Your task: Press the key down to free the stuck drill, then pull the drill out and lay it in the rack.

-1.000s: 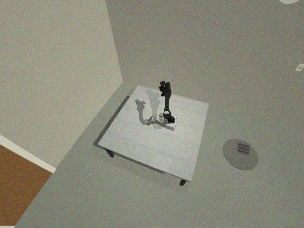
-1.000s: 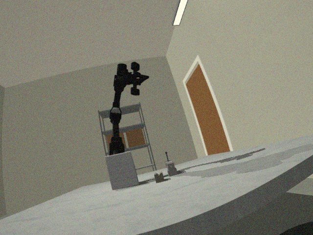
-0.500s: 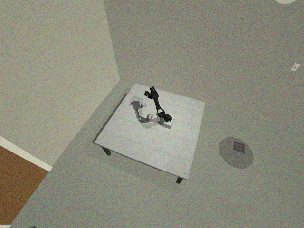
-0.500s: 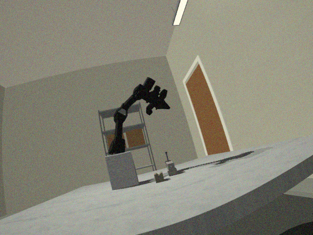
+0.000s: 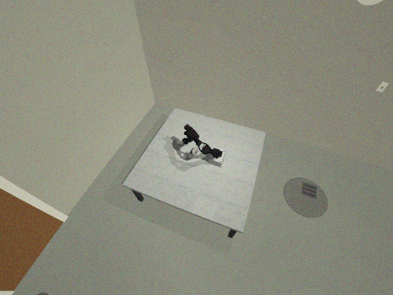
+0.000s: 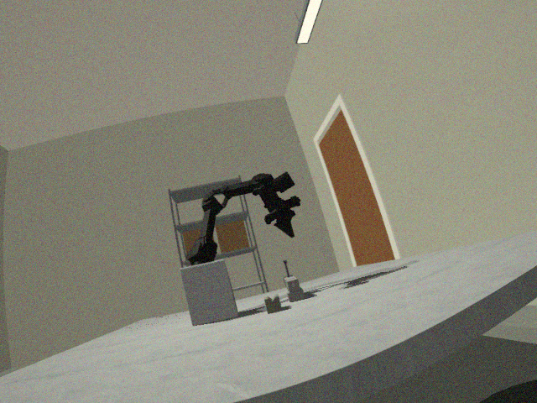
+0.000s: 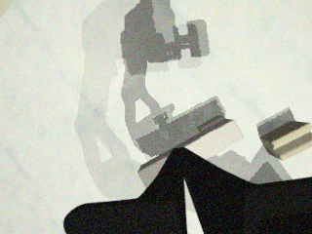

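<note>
My gripper is shut and empty. It hangs in the air, pointing down, well above a pale block on the table. A thin dark drill stands upright out of the block's top. The key on the block is too small and too shadowed to make out. A small grooved rack lies on the table close beside the block. In the wrist view the shut fingertips cover the block's near edge, and the arm's shadow lies over the block. In the top view the arm bends low over these small parts.
The arm stands on a grey pedestal box on the pale table. A metal shelf unit stands behind the pedestal, off the table. An orange door is in the right wall.
</note>
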